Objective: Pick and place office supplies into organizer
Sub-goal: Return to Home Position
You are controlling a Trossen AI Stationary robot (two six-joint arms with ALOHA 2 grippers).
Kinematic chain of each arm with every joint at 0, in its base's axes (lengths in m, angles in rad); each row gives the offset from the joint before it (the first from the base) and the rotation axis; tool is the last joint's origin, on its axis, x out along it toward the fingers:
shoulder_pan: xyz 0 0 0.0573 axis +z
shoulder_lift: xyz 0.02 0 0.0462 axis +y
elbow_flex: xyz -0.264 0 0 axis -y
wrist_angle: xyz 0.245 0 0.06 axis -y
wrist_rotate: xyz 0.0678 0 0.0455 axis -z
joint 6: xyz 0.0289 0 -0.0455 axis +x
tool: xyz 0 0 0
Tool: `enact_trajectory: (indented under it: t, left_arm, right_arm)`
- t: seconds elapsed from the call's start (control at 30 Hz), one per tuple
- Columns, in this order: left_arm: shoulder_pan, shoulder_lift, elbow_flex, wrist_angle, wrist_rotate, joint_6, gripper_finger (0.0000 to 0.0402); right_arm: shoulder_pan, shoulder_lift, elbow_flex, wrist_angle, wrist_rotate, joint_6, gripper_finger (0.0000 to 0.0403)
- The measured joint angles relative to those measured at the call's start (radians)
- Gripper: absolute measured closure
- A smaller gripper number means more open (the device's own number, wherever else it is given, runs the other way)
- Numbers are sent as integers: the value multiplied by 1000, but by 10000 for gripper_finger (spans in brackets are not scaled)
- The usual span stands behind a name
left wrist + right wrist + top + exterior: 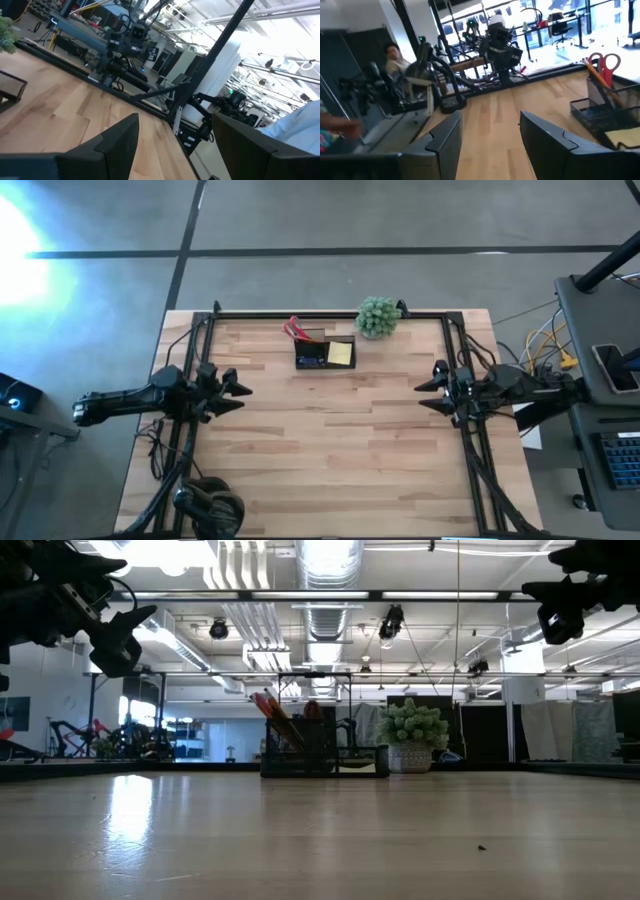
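Pale plank table [330,465] inside a black rail frame, grey concrete floor with dark stripes around it, seen whole only from the high view. From table height: an open workshop hall beyond, with ducts and strip lights overhead and more rigs along the far wall.

At the middle of the far edge, the organizer [322,356], black mesh, square to the table. Yellow pad [340,353] lying in its right part. Red scissors [293,329] standing handles-up at its left back corner, leaning outward. Green ball plant [377,316] just beside its right back corner. Black headphones [210,508] at the near left corner, partly over the edge.

Over the table's left side, left gripper [243,392], well apart from the organizer, fingers part open, holding nothing. Over the right side, right gripper [422,395], facing it across the bare wood, also part open and holding nothing.

Only in the low view: both grippers high above the wood, out at the upper corners.

In the low and right wrist views: an orange pencil [598,76] slanting up beside the scissors. Only in the right wrist view: a seated person [395,54] at a desk beyond the table's left side — hands not near either arm.
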Motion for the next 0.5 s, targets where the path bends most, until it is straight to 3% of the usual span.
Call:
enact_trajectory:
  t: [0.5]
  left_arm:
    - [0,2,0,4,-1,0,164]
  right_arm:
    - [0,7,-177,147,53,13,216]
